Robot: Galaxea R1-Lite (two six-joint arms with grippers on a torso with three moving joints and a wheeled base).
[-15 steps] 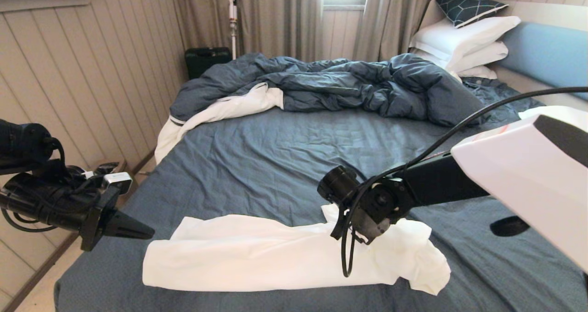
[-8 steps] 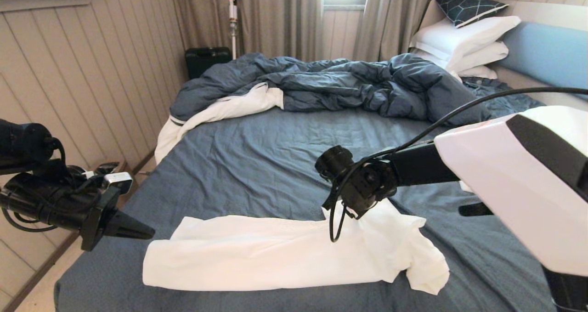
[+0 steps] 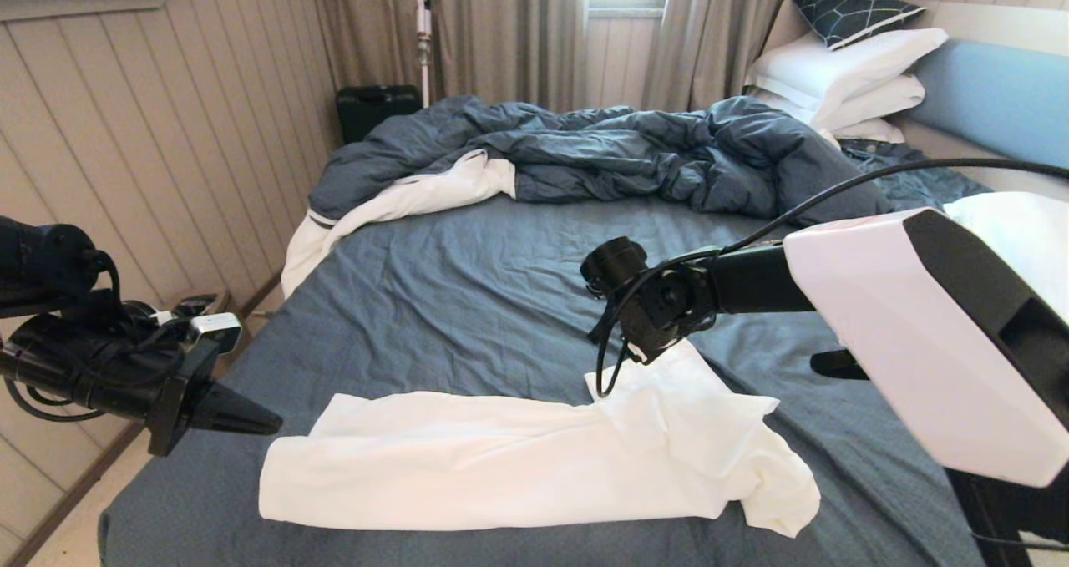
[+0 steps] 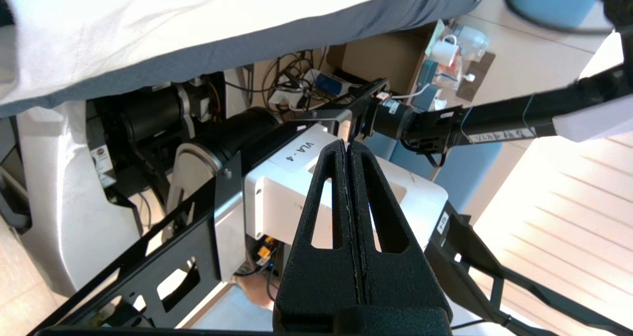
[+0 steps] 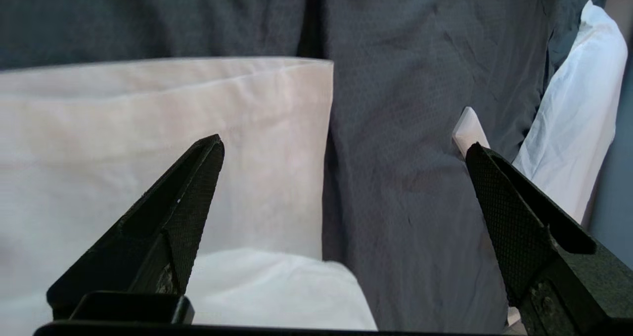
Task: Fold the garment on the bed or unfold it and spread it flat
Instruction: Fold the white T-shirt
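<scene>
The right gripper (image 5: 343,148) hangs above the bed (image 3: 468,300) with its 2 black fingers (image 5: 173,217) spread wide and nothing between them. Seen from the right wrist camera, one finger sits over white cloth and the other over bare grey-blue sheet. In the head view the black wrist of the right arm (image 3: 660,308) is raised just above the right end of the garment (image 3: 518,458), with a black cable looping down from it; the gripper's tips cannot be made out there. The garment, a white T-shirt, lies near the front edge of the bed as a long folded strip running left to right, smooth along its left part and bunched into loose folds with a sleeve sticking out at its right end. No chest print shows. The left gripper (image 4: 347,150) is over the left side of the bed, level with the left end of the garment but apart from it, its 2 fingers pressed together and empty. Farther back, a rumpled dark-blue duvet (image 3: 601,149) with a white lining lies across the bed. At the back right, white pillows (image 3: 843,70) are stacked against a light-blue headboard (image 3: 994,99), with 1 dark patterned cushion (image 3: 848,3) on top.
</scene>
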